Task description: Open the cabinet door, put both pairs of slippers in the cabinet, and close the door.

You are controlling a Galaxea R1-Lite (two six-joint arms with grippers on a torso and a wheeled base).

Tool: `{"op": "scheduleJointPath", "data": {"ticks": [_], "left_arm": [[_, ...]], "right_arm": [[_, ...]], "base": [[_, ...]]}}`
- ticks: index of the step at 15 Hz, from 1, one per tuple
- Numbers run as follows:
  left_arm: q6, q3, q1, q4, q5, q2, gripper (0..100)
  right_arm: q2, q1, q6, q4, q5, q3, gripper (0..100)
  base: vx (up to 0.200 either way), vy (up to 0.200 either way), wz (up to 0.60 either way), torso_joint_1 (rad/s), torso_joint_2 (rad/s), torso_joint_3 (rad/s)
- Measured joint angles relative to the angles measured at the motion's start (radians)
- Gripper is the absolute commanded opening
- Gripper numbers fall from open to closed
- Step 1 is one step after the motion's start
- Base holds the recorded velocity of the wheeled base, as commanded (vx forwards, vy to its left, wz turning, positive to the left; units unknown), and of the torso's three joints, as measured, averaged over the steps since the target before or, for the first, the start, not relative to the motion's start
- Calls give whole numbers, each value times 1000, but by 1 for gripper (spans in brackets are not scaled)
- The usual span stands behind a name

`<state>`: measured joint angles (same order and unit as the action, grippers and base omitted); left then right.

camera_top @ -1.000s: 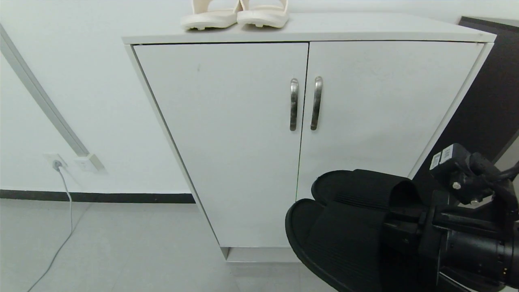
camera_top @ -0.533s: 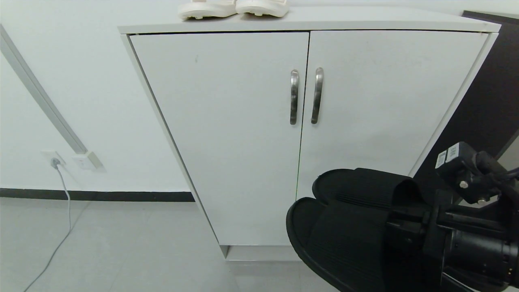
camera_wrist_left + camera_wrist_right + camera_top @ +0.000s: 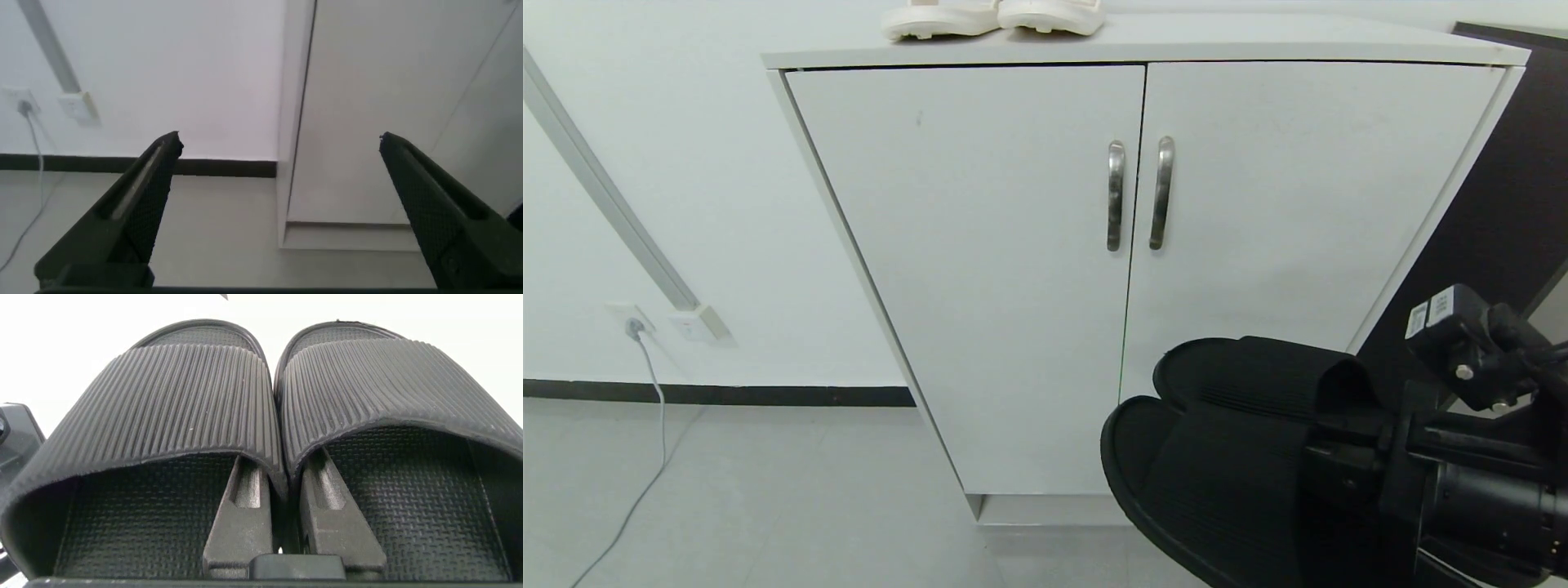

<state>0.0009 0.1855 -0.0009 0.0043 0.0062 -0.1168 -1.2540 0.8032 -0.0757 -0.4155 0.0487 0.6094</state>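
Note:
A white two-door cabinet [image 3: 1013, 286] stands against the wall with both doors closed; two metal handles [image 3: 1116, 196] sit side by side at the middle. A cream pair of slippers [image 3: 992, 16] rests on its top. My right gripper [image 3: 282, 527] is shut on the black pair of slippers [image 3: 1225, 457], pinching their inner walls together, low in front of the right door. My left gripper [image 3: 278, 147] is open with nothing between its fingers, facing the cabinet's lower left corner [image 3: 290, 229] and the wall.
A wall socket with a grey cable [image 3: 645, 408] and a slanted wall trim [image 3: 605, 196] lie left of the cabinet. A dark panel [image 3: 1503, 204] stands at its right. Grey floor [image 3: 752, 506] spreads open at the left front.
The head view shifted between the oldest frame and now, so the cabinet sits slightly higher in the picture. The black slippers stay in my right gripper at about the same place.

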Motion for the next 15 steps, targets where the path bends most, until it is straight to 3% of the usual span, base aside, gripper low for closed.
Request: {"op": "scheduleJointPath", "data": {"ticks": [4, 7, 11, 14, 15], "left_arm": [[-15, 61, -4, -46, -194, -177, 100], [-16, 90, -5, -130, -282, -330, 100], [-17, 133, -34, -331, -329, -565, 100], [-31, 185, -154, -401, -331, -702, 100], [-50, 216, -194, -404, -330, -737, 100]], "right_arm": [[6, 0, -3, -1, 0, -8, 0], [7, 0, -4, -1, 0, -8, 0], [12, 0, -3, -1, 0, -10, 0], [20, 0, -3, -1, 0, -12, 0], [21, 0, -2, -1, 0, -13, 0]], "base": [[0, 0, 0, 0, 0, 0], [0, 0, 0, 0, 0, 0], [0, 0, 0, 0, 0, 0], [0, 0, 0, 0, 0, 0], [0, 0, 0, 0, 0, 0]]}}
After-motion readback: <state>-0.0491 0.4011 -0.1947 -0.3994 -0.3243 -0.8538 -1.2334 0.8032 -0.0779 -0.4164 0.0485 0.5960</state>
